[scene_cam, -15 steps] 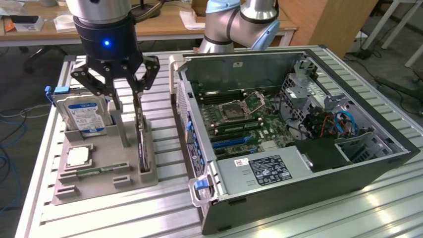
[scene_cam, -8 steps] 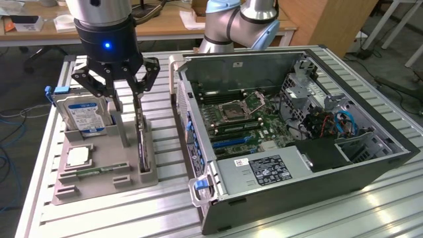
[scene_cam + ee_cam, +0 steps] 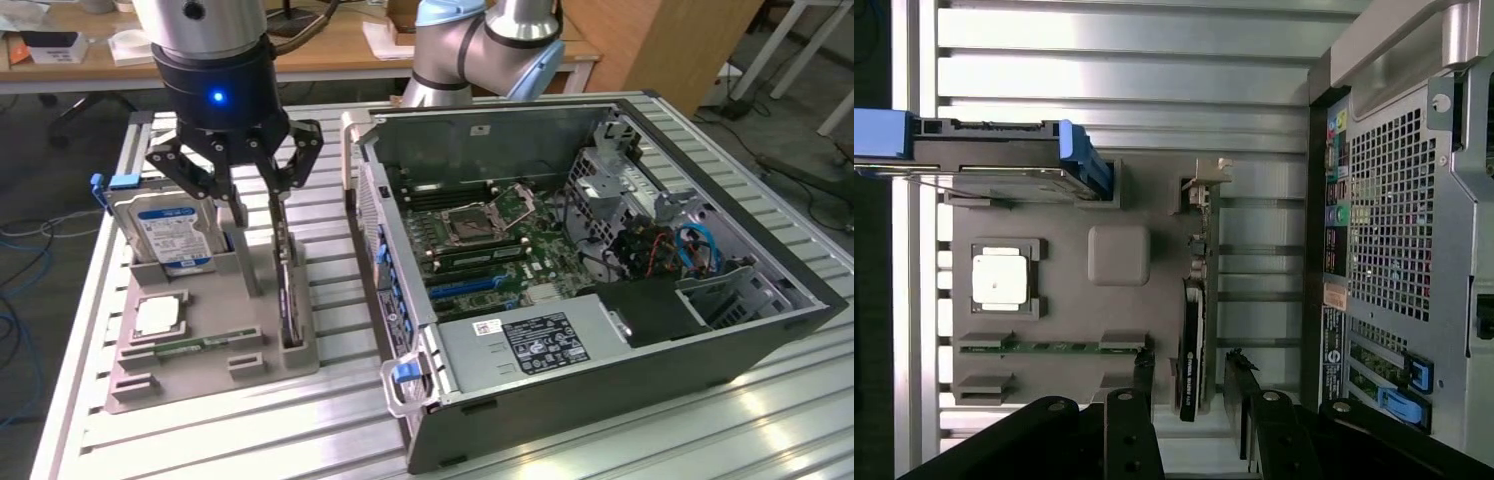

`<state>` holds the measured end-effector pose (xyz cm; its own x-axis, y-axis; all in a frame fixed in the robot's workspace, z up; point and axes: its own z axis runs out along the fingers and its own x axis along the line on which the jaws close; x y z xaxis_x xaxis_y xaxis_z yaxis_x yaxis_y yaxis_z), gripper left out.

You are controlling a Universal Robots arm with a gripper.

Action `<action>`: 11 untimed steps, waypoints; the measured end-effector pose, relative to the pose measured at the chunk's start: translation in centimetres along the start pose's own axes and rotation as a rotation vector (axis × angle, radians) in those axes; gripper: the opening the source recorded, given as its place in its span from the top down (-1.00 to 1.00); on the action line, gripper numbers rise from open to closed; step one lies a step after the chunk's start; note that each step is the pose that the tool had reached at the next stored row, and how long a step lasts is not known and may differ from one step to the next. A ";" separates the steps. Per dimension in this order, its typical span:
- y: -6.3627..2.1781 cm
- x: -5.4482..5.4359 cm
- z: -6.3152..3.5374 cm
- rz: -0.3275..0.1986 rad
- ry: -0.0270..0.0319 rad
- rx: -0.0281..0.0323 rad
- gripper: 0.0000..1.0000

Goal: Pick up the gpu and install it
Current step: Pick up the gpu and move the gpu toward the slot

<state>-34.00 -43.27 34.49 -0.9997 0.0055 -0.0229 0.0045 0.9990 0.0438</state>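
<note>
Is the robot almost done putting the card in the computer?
Not yet. Nothing looks done: the gpu stands on edge in its grey holder, outside the open computer case. In hand: the tool hangs open just above the gpu, a finger on each side, gripping nothing. Left: lifting the card and fitting it inside the case.

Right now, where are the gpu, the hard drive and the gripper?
gpu point(image 3: 1190, 345): wrist view, on the card's dark edge.
hard drive point(image 3: 170, 238): exterior view, on its blue-white label.
gripper point(image 3: 260, 222): exterior view, midway between its open fingertips.
</note>
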 end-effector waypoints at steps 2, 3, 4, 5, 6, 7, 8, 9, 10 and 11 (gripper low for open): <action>-0.01 0.0 0.09 0.000 0.0000 0.0000 0.18; -0.01 0.0 0.14 0.000 0.0001 0.0001 0.18; -0.02 0.0 0.19 0.000 0.0001 0.0001 0.18; -0.02 0.0 0.23 0.000 0.0001 0.0001 0.18; -0.02 0.0 0.29 0.000 0.0001 0.0000 0.18; -0.03 0.0 0.34 0.000 0.0001 0.0001 0.18; -0.03 0.0 0.39 0.000 0.0000 0.0000 0.18; -0.04 0.0 0.44 0.000 0.0000 0.0000 0.18; -0.04 0.0 0.48 0.000 0.0001 0.0001 0.18; -0.05 0.0 0.54 0.000 0.0000 0.0000 0.18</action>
<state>-34.00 -43.29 33.95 -0.9997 0.0055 -0.0229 0.0044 0.9990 0.0438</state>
